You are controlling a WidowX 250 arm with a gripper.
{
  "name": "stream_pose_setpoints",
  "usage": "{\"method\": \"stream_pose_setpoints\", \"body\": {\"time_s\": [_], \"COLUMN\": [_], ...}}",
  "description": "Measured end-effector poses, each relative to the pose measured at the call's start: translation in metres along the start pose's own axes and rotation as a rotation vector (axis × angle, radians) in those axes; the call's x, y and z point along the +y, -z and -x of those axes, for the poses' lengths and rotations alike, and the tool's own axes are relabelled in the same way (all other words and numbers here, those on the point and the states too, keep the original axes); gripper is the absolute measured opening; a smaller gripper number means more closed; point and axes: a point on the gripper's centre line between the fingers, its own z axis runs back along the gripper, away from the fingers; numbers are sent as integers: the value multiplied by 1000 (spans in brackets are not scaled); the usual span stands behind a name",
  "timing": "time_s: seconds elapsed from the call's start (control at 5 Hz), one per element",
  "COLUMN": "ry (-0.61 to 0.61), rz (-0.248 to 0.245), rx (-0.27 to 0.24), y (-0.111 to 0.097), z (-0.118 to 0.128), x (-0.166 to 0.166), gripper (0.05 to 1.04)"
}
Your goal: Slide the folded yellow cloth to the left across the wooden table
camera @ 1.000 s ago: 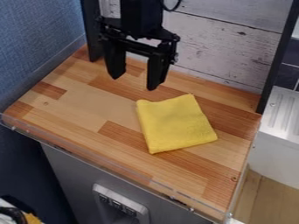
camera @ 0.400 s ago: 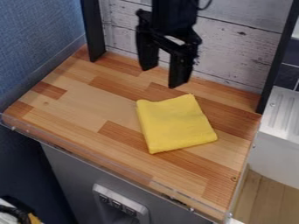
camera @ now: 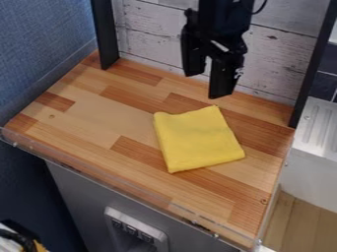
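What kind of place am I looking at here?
Probably a small mock kitchen or test setup: a wooden butcher-block style counter holds a folded yellow cloth, whitewashed boards stand behind it, and a black robot gripper hangs above.

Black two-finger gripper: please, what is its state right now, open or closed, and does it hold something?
Black two-finger gripper: open, fingers apart, holding nothing; the folded yellow cloth lies on the wooden surface.

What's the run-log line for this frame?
gripper empty | jaws apart | above wooden counter, near back wall | yellow cloth flat on counter, not touched
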Motion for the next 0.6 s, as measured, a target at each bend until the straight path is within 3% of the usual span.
{"method": "stream_pose_setpoints", "body": {"time_s": [0.2,0.6], "ry": [68,158], "rz": [-2,-3], "rx": [1,14], "y": [0,28], "z": [-10,-29], "x": [1,2], "gripper": [940,368]}}
